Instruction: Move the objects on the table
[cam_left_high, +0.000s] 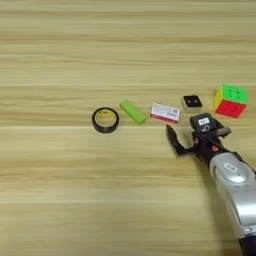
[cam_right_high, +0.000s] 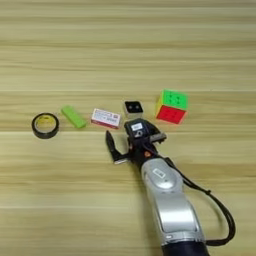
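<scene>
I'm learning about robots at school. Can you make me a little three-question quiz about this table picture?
1. Which thing lies furthest to the robot's left: A tape ring, B puzzle cube, C card box?
2. True or false: the gripper is holding the lime green bar.
3. What sits between the card box and the puzzle cube?

Key:
1. A
2. False, it holds nothing and hangs just in front of the card box.
3. The tiny black-topped block.
</scene>
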